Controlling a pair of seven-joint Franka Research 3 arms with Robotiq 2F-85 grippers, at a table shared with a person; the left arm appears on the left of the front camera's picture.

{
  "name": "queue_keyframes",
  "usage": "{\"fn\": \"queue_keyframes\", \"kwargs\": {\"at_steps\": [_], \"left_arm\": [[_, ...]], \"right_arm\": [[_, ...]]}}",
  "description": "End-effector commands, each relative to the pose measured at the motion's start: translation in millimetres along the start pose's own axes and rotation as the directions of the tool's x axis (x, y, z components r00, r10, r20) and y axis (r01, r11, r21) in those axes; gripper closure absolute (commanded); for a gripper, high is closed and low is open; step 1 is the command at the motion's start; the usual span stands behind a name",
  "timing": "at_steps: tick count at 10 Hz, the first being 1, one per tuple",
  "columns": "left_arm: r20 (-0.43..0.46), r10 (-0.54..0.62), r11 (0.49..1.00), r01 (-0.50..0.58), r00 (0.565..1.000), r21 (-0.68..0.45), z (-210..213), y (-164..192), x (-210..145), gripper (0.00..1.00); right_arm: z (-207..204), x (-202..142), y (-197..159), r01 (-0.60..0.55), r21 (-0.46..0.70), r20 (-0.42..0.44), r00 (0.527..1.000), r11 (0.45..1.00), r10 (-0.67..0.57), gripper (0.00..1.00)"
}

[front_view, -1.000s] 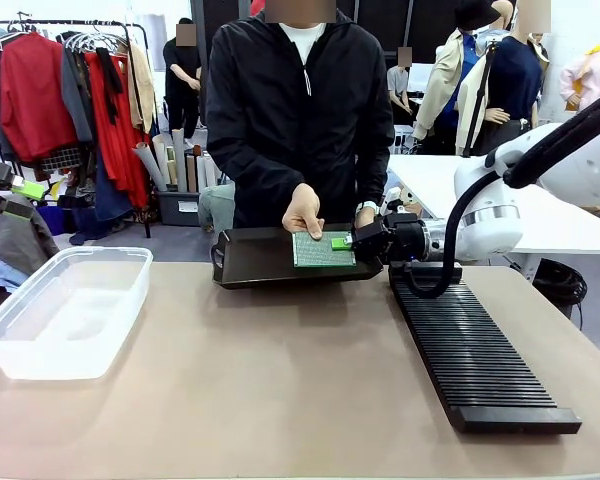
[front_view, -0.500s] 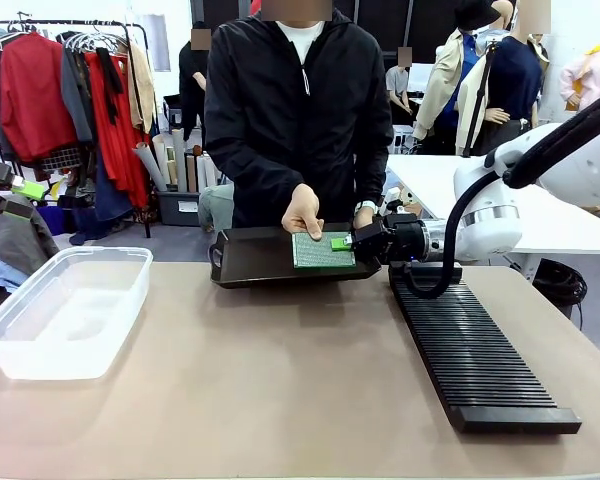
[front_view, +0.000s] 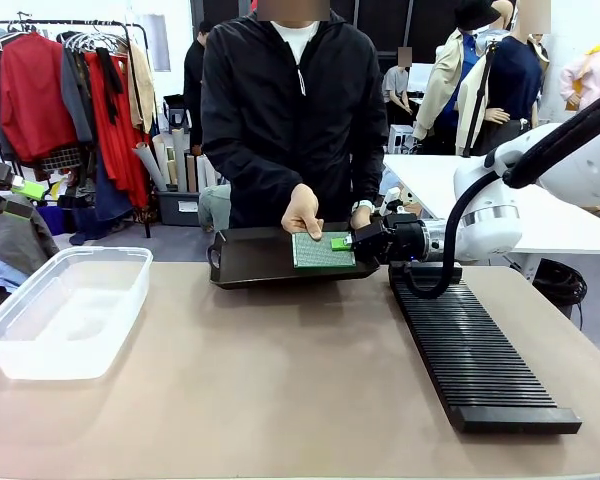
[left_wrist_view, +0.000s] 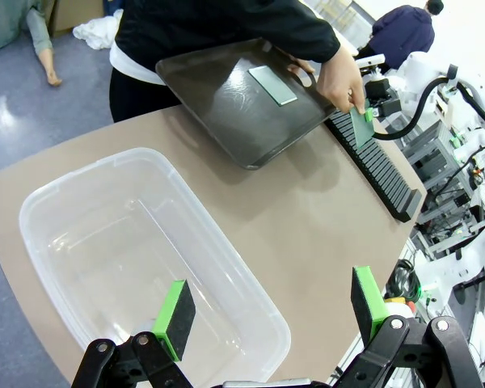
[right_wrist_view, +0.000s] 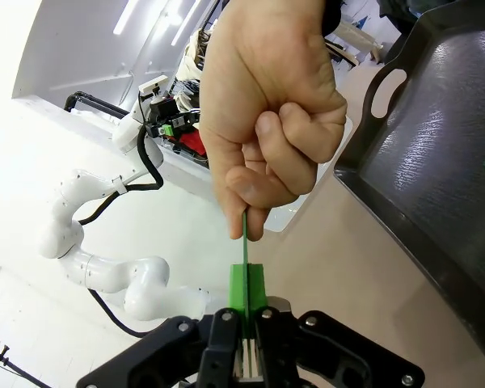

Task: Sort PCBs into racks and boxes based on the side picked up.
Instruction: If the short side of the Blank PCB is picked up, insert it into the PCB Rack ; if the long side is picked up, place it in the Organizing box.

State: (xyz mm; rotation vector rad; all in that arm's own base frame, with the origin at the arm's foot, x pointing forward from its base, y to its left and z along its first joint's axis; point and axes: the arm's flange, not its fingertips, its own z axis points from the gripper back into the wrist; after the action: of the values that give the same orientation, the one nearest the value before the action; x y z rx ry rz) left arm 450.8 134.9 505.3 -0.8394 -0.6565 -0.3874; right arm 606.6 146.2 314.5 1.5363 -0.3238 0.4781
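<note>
A person's hand (front_view: 303, 212) holds a green PCB (front_view: 320, 250) upright by its top edge in front of the dark tray (front_view: 260, 262), patterned face towards me. My right gripper (front_view: 342, 243) is shut on that board's right edge. In the right wrist view the PCB (right_wrist_view: 245, 234) is edge-on, pinched by the hand (right_wrist_view: 267, 113) above my shut right gripper (right_wrist_view: 246, 295). My left gripper (left_wrist_view: 272, 311) is open and holds nothing, over the near corner of the clear box (left_wrist_view: 89, 174). A second PCB (left_wrist_view: 272, 85) lies flat on the tray (left_wrist_view: 226, 113). The black rack (front_view: 475, 350) lies at the right.
The clear box (front_view: 80, 253) stands at the table's left, with my left gripper (front_view: 22, 197) above its near left corner. The person stands at the far edge holding the tray. Bare table spreads between box and rack (left_wrist_view: 380, 162). Clothes rails stand behind.
The person and the tray have shifted slightly to the left. Neither gripper has moved and the board stays where it was.
</note>
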Motion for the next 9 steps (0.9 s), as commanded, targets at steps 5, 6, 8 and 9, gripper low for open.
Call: {"fn": "queue_keyframes", "kwargs": {"at_steps": [5,6,8,9], "left_arm": [[-0.004,-0.003,1.000,0.003,1.000,-0.001,0.1,-0.2,-0.6,0.00],[-0.004,-0.003,1.000,0.003,1.000,-0.001,0.1,-0.2,-0.6,0.00],[-0.004,-0.003,1.000,0.003,1.000,-0.001,0.1,-0.2,-0.6,0.00],[-0.004,-0.003,1.000,0.003,1.000,-0.001,0.1,-0.2,-0.6,0.00]], "right_arm": [[0.0,0.4,0.4,-0.001,0.002,0.002,1.000,1.000,0.001,1.00],[0.0,0.4,0.4,-0.001,0.002,0.002,1.000,1.000,0.001,1.00],[0.0,0.4,0.4,-0.001,0.002,0.002,1.000,1.000,0.001,1.00],[0.0,0.4,0.4,-0.001,0.002,0.002,1.000,1.000,0.001,1.00]]}}
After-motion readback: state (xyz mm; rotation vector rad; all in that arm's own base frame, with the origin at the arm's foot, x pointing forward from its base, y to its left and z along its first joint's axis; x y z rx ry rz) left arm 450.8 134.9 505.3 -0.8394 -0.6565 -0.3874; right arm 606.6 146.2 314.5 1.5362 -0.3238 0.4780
